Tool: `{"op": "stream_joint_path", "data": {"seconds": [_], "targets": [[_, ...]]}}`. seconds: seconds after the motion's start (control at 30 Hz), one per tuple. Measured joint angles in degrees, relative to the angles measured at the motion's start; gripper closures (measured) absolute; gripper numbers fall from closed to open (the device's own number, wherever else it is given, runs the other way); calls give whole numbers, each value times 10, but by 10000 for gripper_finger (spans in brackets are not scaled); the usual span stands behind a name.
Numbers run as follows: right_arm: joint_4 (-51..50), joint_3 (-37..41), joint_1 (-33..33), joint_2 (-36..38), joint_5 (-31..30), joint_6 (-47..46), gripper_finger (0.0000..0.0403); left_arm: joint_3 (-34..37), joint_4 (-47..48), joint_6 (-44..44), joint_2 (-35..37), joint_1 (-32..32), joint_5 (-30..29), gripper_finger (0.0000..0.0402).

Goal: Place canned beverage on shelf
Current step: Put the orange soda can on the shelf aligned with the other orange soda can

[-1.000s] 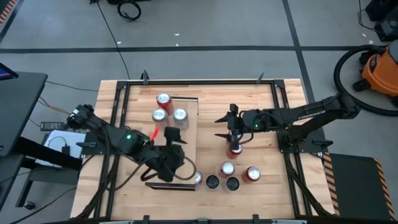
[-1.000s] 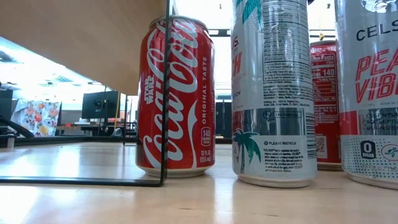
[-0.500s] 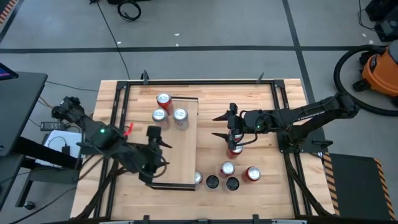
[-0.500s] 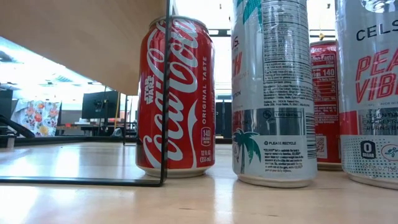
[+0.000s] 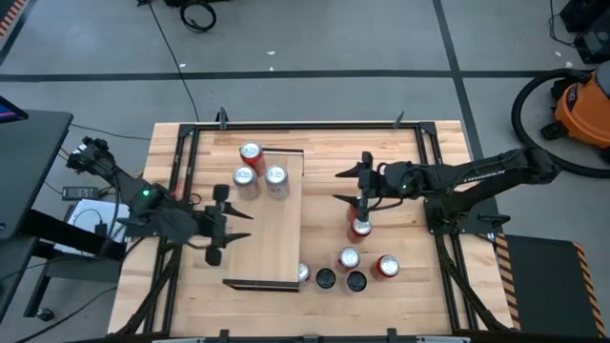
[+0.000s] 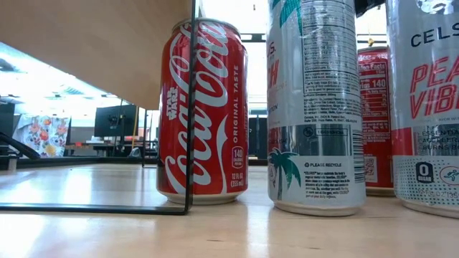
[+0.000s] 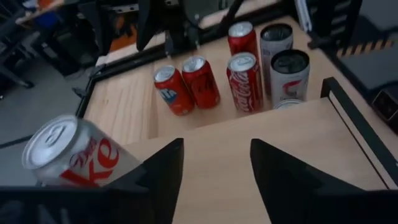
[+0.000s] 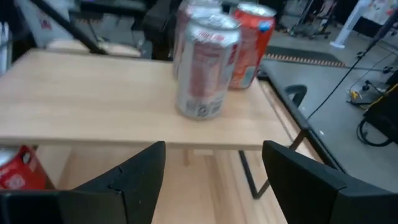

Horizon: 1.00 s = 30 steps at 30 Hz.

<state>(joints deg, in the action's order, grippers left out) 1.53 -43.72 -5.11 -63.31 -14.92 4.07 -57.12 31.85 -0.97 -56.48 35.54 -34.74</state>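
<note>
Grey floor is seen around a butcher-block table point(image 5: 191, 143) occupying the centre of the high view, with an orange vacuum point(image 5: 583, 103) at the upper right edge.

Shelf point(image 5: 276, 238): pale plywood board, set lengthwise at centre-left of the table. Three cans point(image 5: 259, 171) are stood on its upper end: one red, two silver. Its lower part is bare.

Loose cans: a cluster point(image 5: 353, 269) is grouped on the tabletop at lower centre, right of the shelf's lower end. Two red cans are stood apart, just above that cluster.

Left gripper point(image 5: 217, 224): placed at the shelf's left edge, centre-left of the frame. Its fingers point(image 7: 163, 173) are seen parted in the left wrist view, with nothing between them; a silver can with red lettering point(image 7: 71, 155) is shown just beside them on the board.

Right gripper point(image 5: 360, 186): held up near the pair of red cans, right of centre. Its fingers point(image 8: 140, 174) are spread wide in the right wrist view and nothing is gripped.

Low view: a red cola can point(image 6: 202, 111) is stood behind a thin black frame upright point(image 6: 191, 107), with a tall silver can point(image 6: 314, 107) beside it.
</note>
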Motion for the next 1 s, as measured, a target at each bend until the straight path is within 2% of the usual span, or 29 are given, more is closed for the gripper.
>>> {"op": "stream_joint_path", "data": {"seconds": [0.2,0.43,0.6,0.73,1.0], "targets": [[8,20,13,10,36,-24,125,97,-23,16,93,4,14,219],[39,10,50,7,10,-91,127,191,-19,56,196,4,14,219],[59,6,75,7,4,-125,133,235,-24,44,265,9,14,219],[65,6,90,7,-3,-129,135,260,-158,5,294,12,-41,219],[69,10,121,7,-11,-176,135,370,-422,84,299,2,-61,219]]}}
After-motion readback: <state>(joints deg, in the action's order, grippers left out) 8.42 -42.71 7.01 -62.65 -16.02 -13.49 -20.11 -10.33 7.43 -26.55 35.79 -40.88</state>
